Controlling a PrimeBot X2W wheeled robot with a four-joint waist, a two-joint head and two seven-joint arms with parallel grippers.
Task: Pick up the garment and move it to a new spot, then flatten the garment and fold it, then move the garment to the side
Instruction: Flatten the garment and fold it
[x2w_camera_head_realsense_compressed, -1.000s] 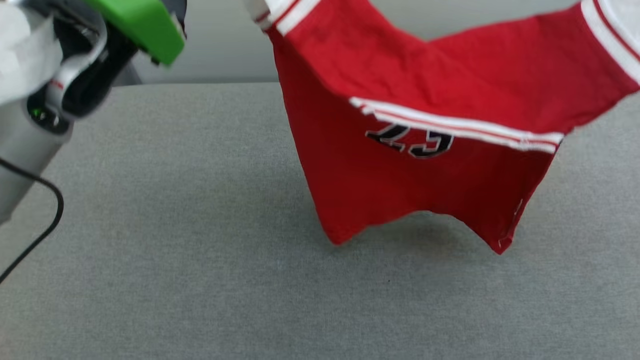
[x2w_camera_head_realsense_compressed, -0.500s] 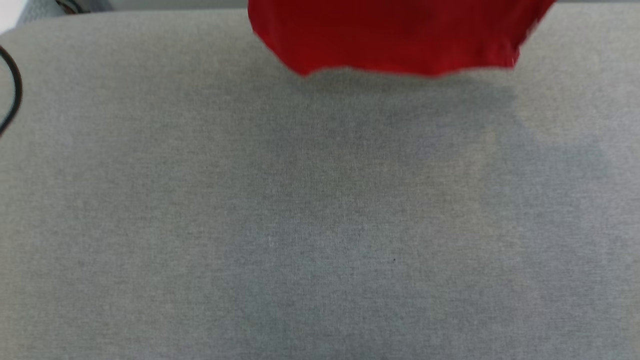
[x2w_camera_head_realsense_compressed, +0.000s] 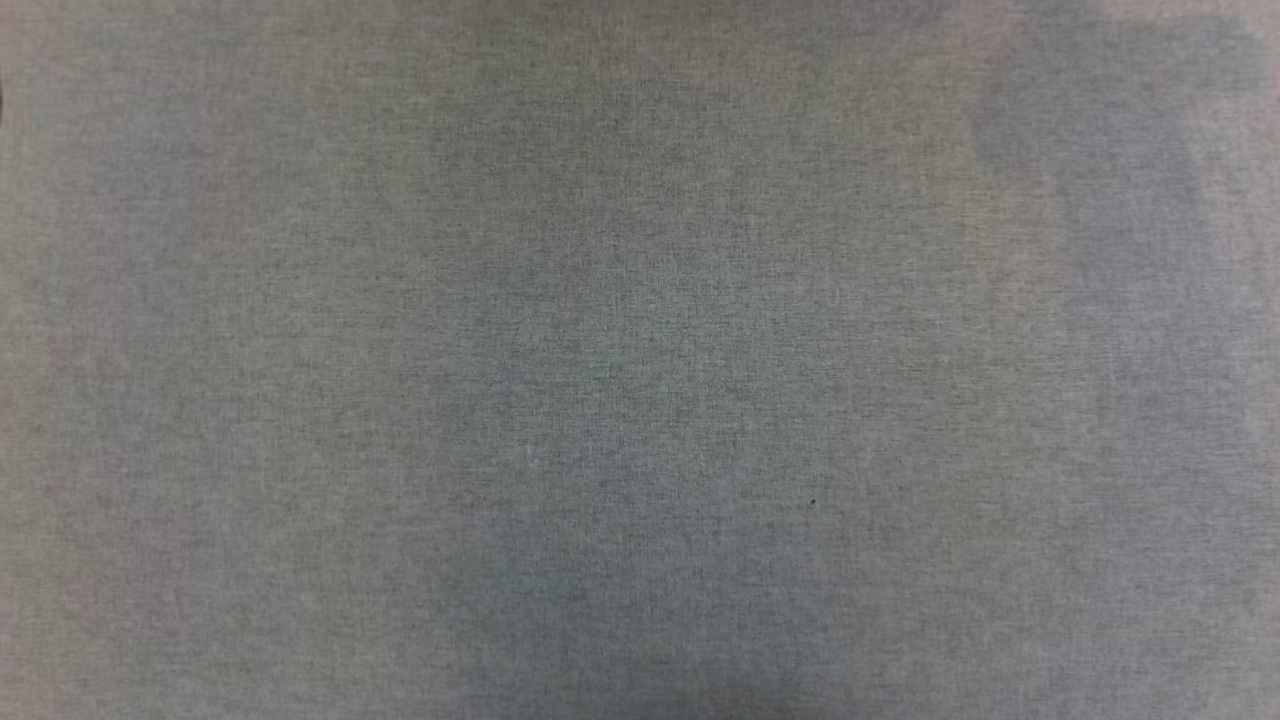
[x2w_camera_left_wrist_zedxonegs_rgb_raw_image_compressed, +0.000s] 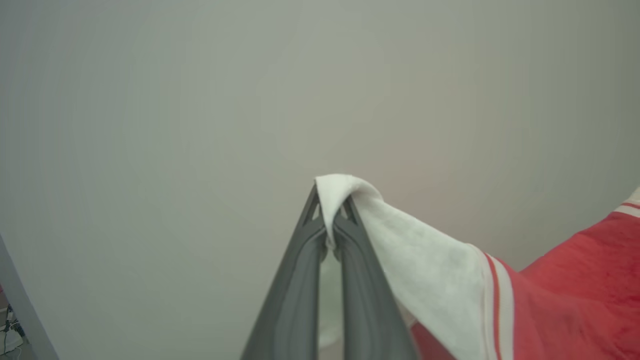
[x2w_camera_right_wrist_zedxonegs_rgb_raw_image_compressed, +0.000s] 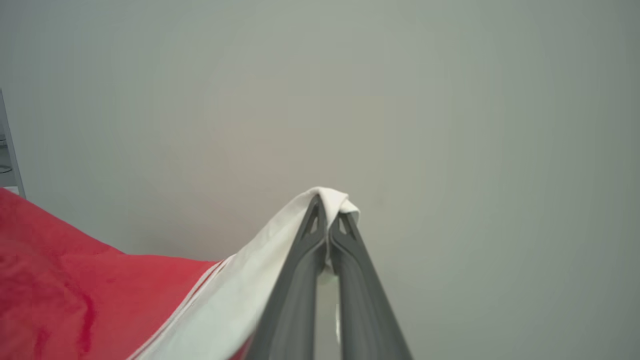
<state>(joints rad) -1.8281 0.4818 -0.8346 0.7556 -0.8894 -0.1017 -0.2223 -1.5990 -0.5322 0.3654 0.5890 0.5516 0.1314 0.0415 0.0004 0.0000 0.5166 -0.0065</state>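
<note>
Left wrist view: left gripper (x2w_camera_left_wrist_zedxonegs_rgb_raw_image_compressed: 330, 212) pinches garment (x2w_camera_left_wrist_zedxonegs_rgb_raw_image_compressed: 575, 300) sleeve; body cropped.

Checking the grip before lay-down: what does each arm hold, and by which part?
One red soft-fabric T-shirt with white sleeves: left jaws pinch one white sleeve, right jaws the other.

Grips the white sleeve (x2w_camera_right_wrist_zedxonegs_rgb_raw_image_compressed: 235, 295) of the garment (x2w_camera_right_wrist_zedxonegs_rgb_raw_image_compressed: 60, 280) with the right pincer (x2w_camera_right_wrist_zedxonegs_rgb_raw_image_compressed: 330, 212), jaws pressed together. Shows red cloth sagging to the lower left, before a plain pale wall (x2w_camera_right_wrist_zedxonegs_rgb_raw_image_compressed: 450, 100).
</note>
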